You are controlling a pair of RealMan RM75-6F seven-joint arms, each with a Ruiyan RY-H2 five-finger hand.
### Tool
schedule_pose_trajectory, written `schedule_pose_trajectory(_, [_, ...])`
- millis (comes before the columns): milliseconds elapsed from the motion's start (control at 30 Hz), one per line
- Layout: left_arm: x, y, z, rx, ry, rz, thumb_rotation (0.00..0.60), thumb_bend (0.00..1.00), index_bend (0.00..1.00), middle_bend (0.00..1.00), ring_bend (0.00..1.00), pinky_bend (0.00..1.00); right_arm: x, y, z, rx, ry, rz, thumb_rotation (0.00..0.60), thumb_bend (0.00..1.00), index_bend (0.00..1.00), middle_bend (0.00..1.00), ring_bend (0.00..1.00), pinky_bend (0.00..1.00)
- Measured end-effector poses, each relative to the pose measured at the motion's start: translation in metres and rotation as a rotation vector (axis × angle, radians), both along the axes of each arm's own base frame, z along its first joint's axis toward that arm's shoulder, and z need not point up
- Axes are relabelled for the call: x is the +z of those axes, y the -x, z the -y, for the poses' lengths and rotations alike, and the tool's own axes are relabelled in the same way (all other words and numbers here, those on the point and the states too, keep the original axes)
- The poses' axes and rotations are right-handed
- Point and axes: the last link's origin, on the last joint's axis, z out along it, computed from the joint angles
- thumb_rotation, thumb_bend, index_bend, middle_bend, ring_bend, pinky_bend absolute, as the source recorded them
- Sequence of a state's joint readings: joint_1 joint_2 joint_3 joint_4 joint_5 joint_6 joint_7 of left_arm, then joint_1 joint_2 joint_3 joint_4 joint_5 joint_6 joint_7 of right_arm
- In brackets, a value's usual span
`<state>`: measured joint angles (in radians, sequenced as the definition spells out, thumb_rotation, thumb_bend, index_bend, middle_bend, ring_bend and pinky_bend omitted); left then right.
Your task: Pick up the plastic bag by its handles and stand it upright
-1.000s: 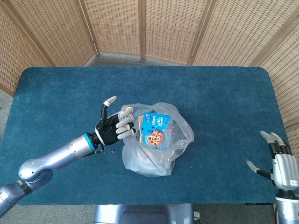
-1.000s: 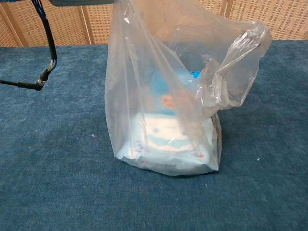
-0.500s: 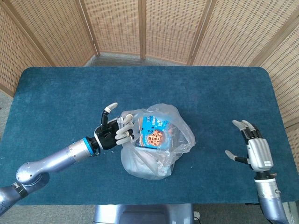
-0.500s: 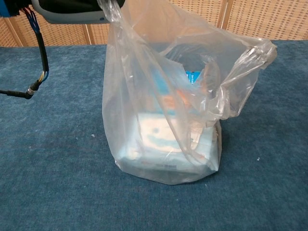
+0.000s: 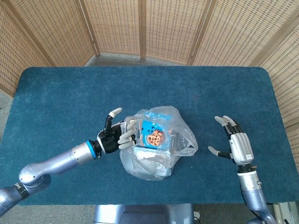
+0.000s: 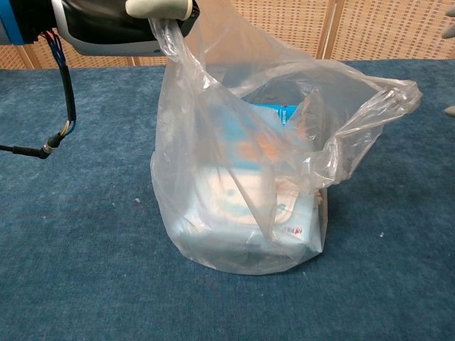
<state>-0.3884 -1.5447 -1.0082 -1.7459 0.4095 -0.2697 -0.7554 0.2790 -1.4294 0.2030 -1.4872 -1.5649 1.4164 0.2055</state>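
A clear plastic bag (image 5: pixel 156 144) stands on the blue table (image 5: pixel 56 93), with a blue cookie packet (image 5: pixel 152 133) and white packs inside. In the chest view the plastic bag (image 6: pixel 249 177) rises upright, its left handle (image 6: pixel 167 32) pulled up. My left hand (image 5: pixel 117 135) grips that handle at the bag's left side; the same left hand (image 6: pixel 135 21) shows at the top left of the chest view. The right handle (image 6: pixel 377 99) hangs loose. To the right of the bag, clear of it, my right hand (image 5: pixel 236 144) hovers with fingers spread and nothing in it.
Woven wicker screens (image 5: pixel 149 28) stand behind the table. A black cable (image 6: pixel 50 135) hangs from my left arm (image 5: pixel 56 161) over the table's left part. The table's right edge (image 5: pixel 282 121) lies just past my right hand.
My right hand has come in from the table's right edge and moved left toward the bag. My left hand has dropped a little with the handle, and the bag has sagged and shifted slightly.
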Motion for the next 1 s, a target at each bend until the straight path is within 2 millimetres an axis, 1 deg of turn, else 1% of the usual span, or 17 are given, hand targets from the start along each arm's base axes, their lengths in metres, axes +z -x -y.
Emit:
schedule_pose_trajectory(300, [-0.005,-0.005,0.0,-0.019,-0.002,-0.004,0.0,0.33,0.66,0.84,0.96,0.94,-0.025,-0.012,0.006,0.02,-0.061,0.053,0.6,0.14,0.14,0.21,0.13,0.11])
schedule_pose_trajectory(433, [-0.007,-0.006,0.0,-0.016,0.002,-0.003,0.0,0.33,0.66,0.84,0.95,0.94,-0.032,-0.019,0.011,0.038,-0.078,0.077,0.6,0.14,0.15,0.21,0.13,0.11])
schedule_pose_trajectory(600, [-0.008,-0.007,0.001,-0.023,0.002,-0.002,0.0,0.33,0.66,0.84,0.96,0.94,-0.03,-0.034,0.022,0.068,-0.068,0.141,0.6,0.14,0.15,0.22,0.13,0.11])
schedule_pose_trajectory(733, [-0.008,-0.008,0.001,-0.026,-0.001,-0.003,0.0,0.33,0.66,0.84,0.96,0.94,-0.026,-0.042,0.026,0.078,-0.064,0.193,0.6,0.14,0.17,0.23,0.13,0.11])
schedule_pose_trajectory(900, [-0.008,-0.009,0.002,-0.027,-0.003,0.001,0.0,0.33,0.66,0.84,0.96,0.94,-0.019,-0.053,0.031,0.078,-0.047,0.279,0.6,0.17,0.2,0.26,0.15,0.12])
schedule_pose_trajectory(1000, [-0.008,-0.01,0.002,-0.03,-0.004,0.001,0.0,0.33,0.66,0.84,0.96,0.94,-0.018,-0.057,0.033,0.074,-0.049,0.329,0.6,0.21,0.23,0.28,0.18,0.13])
